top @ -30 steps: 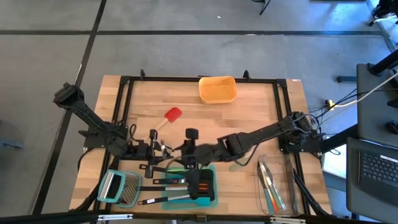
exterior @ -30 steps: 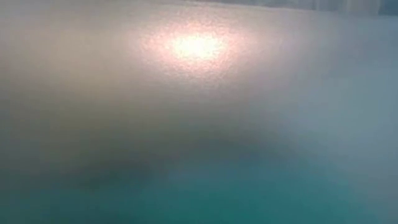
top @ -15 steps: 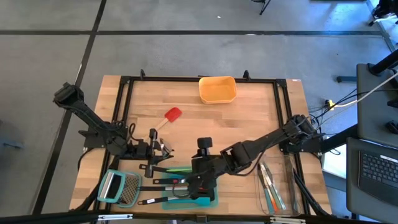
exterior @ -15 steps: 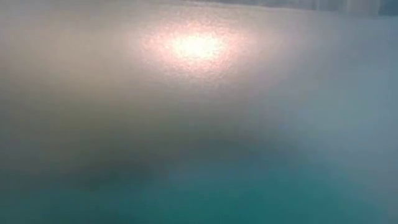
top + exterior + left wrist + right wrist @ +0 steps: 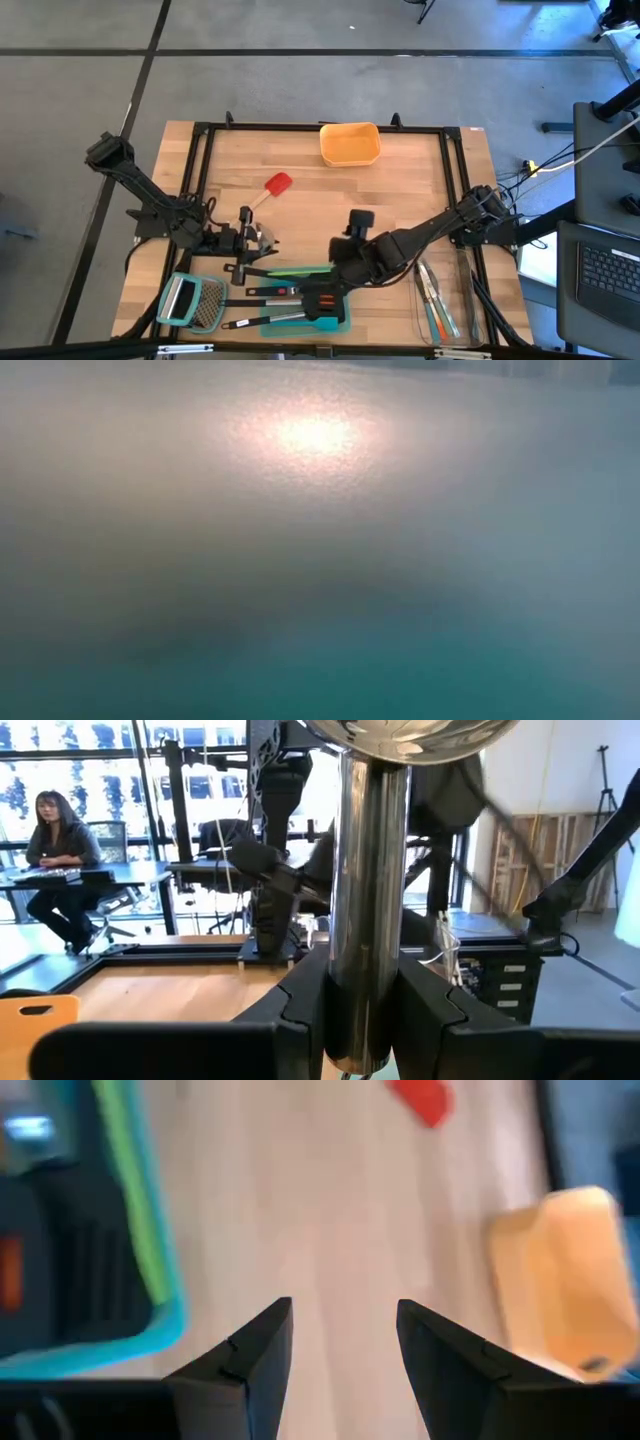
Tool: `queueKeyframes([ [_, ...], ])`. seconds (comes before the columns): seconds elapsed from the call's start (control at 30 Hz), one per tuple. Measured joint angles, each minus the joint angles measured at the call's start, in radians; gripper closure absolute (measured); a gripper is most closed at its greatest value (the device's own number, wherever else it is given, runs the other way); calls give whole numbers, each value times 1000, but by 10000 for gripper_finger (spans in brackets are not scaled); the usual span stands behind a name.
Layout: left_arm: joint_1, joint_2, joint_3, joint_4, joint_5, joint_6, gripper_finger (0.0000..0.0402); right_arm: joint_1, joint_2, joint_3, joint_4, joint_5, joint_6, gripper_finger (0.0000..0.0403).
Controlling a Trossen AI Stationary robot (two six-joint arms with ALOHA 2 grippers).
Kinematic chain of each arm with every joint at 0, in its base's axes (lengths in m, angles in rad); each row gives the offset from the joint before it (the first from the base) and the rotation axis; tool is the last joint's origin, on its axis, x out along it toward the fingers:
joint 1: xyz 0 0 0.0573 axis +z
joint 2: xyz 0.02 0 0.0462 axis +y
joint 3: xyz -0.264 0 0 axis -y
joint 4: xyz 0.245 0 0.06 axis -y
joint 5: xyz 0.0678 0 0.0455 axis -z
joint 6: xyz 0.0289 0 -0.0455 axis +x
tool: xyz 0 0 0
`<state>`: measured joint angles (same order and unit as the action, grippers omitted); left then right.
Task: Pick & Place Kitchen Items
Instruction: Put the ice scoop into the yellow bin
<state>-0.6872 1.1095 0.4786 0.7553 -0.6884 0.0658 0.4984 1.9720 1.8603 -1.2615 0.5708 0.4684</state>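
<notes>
Since the earlier frame, the right arm has drawn back toward the right side of the counter (image 5: 420, 170), leaving the teal tray (image 5: 340, 322) uncovered; the left arm has not moved.

At the left front lies the grater (image 5: 193, 303). The left tool (image 5: 366, 1010) is closed on a shiny metal utensil handle (image 5: 368, 900), held upright between its fingers (image 5: 300, 1010). A red spatula (image 5: 274, 187) lies on bare wood behind it. A green spatula (image 5: 300, 270) and black turners (image 5: 322, 298) rest at the teal tray. The right tool (image 5: 340, 1350) stands open and empty above bare wood, just right of the tray. An orange bin (image 5: 350, 144) sits at the back. More utensils (image 5: 436, 295) lie in a clear tray at the right front.
</notes>
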Motion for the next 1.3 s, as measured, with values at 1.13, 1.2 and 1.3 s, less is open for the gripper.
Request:
queueKeyframes([
  [1.13,24,-2,-1,-27,15,-1,333,-116,-505,-927,1483,-261,-407,222],
  [1.2,52,-2,-1,-42,44,-29,333,-123,-563,-984,1522,-262,-425,222],
  [1.3,112,-2,-1,-84,107,-77,333,-154,-640,-1050,1538,-261,-432,222],
])
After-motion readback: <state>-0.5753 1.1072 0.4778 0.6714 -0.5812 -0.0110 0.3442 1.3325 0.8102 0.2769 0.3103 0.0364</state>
